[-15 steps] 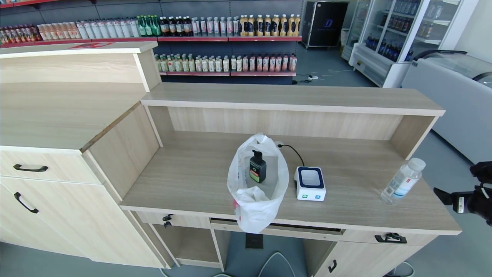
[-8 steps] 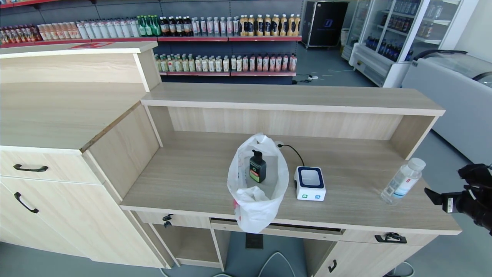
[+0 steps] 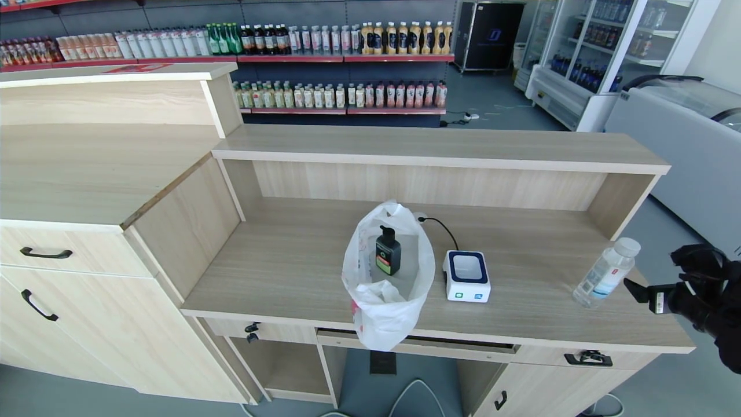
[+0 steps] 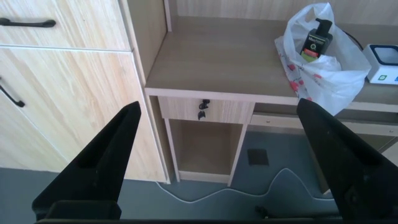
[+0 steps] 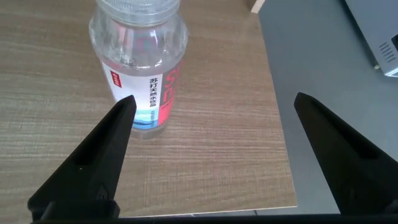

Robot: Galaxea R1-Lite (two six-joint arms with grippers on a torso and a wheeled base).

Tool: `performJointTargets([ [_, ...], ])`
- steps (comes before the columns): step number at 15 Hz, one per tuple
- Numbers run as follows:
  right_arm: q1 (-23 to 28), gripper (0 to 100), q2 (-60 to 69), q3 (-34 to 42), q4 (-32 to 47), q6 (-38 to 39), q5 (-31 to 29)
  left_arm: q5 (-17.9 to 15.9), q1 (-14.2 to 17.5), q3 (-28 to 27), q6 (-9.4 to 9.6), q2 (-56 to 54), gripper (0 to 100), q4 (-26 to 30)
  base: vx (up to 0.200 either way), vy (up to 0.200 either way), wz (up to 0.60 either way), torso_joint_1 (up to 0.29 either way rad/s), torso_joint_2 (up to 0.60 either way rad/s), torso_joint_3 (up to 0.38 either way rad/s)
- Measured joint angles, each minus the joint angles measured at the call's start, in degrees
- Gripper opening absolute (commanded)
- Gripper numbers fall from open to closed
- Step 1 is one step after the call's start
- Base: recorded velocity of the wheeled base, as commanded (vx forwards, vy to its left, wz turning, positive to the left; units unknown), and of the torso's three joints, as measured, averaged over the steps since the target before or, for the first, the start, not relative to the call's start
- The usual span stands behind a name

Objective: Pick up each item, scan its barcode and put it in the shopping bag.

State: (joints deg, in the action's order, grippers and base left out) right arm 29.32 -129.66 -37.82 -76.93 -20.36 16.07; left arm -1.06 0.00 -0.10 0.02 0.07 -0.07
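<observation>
1. The left gripper (image 4: 217,102) is held high, off the near left corner of the counter (image 3: 289,272). Its fingers are spread wide and nothing is held. It is judged to be parked there so that the work area is left free.
2. The bag (image 3: 382,324) is set at the near edge of the counter, left of centre, with its mouth pulled open. That would allow items to be dropped in from above. A pump bottle (image 3: 388,255), black with a green and red label, is seen upright inside it, so one item is judged done.
3. The scanner (image 3: 467,275) is placed just right of the bag, window facing up, with a cable (image 3: 443,227) run to the far side. Only a short carry from scan to bag would be needed.
4. The water bottle (image 3: 606,272) is found upright near the right end of the counter, well apart from the scanner. It is clear plastic with a white cap and a white label printed in red and blue. It is judged light and slippery, best gripped around the labelled middle.
5. The right gripper (image 5: 214,98) is held just right of the water bottle, level with it, without touching it. Its fingers are spread wide and nothing is grasped. In the right wrist view the water bottle lies nearer one finger than the other, so some centring is judged necessary before closing.
</observation>
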Motion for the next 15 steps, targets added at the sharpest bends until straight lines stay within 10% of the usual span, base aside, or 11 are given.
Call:
performJointTargets([
  [15,-8.66,100,-7.30,-9.03,0.55,3.06,-0.34,0.00,0.00,0.00,-0.02,0.00,100,0.00,0.000,0.000,0.00,0.000,0.00,0.000],
])
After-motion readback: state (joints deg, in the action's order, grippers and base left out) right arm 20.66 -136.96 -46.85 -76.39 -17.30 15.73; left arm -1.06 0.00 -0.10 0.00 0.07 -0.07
